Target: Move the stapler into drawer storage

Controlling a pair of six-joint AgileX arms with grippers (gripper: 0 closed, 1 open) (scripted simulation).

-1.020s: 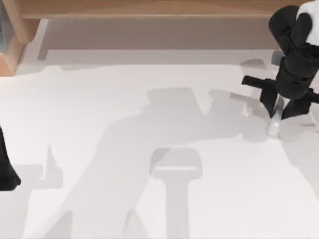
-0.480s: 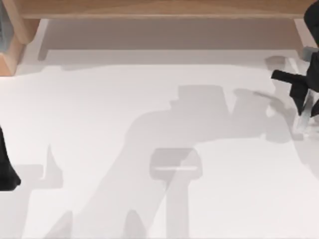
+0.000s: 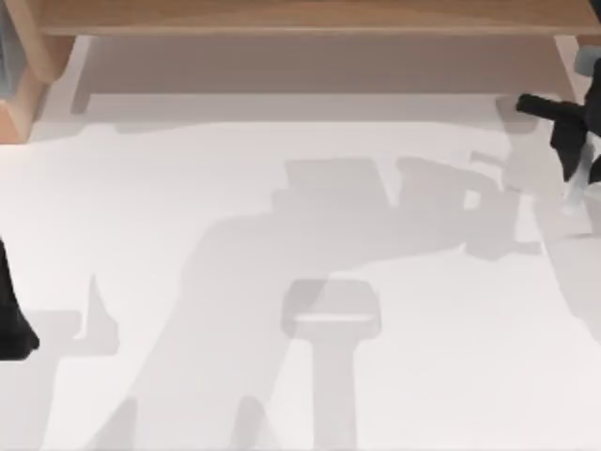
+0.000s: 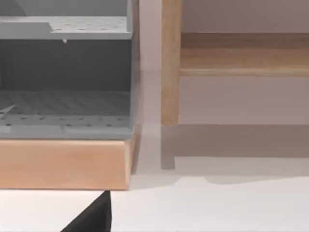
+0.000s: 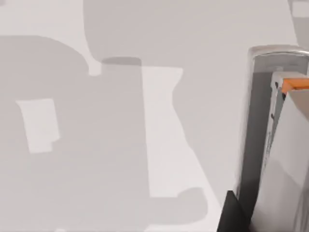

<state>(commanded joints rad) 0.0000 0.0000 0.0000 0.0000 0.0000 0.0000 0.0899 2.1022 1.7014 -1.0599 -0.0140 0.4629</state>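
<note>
I see a white table (image 3: 282,395) w/ grey shadows across it. Wooden shelf frame (image 3: 282,17) runs along its far edge; beside the frame's left post sits a wood-based cabinet (image 4: 63,164) w/ grey perforated drawer trays (image 4: 63,116).

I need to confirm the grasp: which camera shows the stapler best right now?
The right wrist view: the stapler appears close up, light grey with an orange detail, beside a black finger. From the top view it is a pale sliver under the right gripper at the table's right edge. The left wrist view faces the drawer unit.
</note>
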